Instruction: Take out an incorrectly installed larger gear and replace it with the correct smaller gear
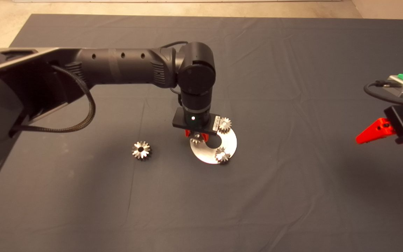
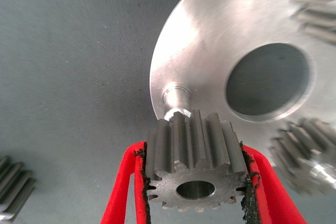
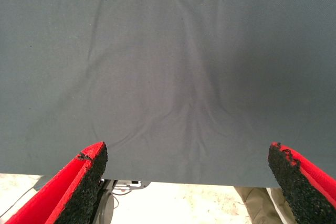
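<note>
My left gripper point(image 1: 197, 135) point(image 2: 195, 179) is shut on a smaller gear point(image 2: 194, 163) point(image 1: 196, 139), holding it just above a bare peg point(image 2: 176, 100) at the edge of the round silver plate point(image 1: 228, 144) point(image 2: 210, 40). Two other short-toothed gears sit on the plate, one at its far side point(image 1: 225, 124) point(image 2: 317, 3) and one at its near side point(image 1: 222, 154) point(image 2: 304, 153). The larger gear point(image 1: 141, 150) point(image 2: 13, 179), star-toothed, lies on the mat to the plate's left. My right gripper point(image 3: 186, 182) hangs open at the right edge of the mat, holding nothing.
The plate has a large round hole point(image 2: 268, 80) in its middle. The dark mat point(image 1: 292, 87) is creased in places. Beyond the mat's edge the right wrist view shows pale floor and part of a person's leg point(image 3: 254, 200).
</note>
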Robot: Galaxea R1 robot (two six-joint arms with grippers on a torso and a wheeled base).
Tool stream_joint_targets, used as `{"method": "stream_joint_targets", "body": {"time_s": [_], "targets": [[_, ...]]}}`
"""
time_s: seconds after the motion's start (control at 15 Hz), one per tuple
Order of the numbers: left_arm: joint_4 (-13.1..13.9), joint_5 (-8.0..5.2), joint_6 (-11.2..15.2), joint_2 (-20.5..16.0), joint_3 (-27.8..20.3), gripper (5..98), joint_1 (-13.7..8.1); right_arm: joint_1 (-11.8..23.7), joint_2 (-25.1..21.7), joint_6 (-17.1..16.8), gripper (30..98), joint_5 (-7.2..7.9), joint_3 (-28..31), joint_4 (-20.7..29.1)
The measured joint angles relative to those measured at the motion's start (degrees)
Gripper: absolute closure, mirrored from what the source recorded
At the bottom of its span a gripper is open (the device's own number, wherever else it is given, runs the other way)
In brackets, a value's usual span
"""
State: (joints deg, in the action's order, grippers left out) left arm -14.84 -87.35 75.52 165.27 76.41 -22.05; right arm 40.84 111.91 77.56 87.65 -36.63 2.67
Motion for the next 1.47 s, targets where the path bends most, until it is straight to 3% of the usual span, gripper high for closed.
{"method": "stream_joint_targets", "body": {"time_s": [0.73,1.13,1.47], "targets": [[0.26,-0.20,-2.80,0.33,1.89,76.0,0.21,0.11,0.09,0.00,47.2,0.02,0.04,0.00],[-0.81,-0.05,-3.00,0.28,2.94,76.2,-2.36,0.11,0.49,0.00,47.2,0.00,-0.05,0.00],[-0.26,-0.05,-2.86,0.13,1.21,76.2,-2.45,0.11,0.46,0.00,47.2,0.02,-0.05,0.00]]}}
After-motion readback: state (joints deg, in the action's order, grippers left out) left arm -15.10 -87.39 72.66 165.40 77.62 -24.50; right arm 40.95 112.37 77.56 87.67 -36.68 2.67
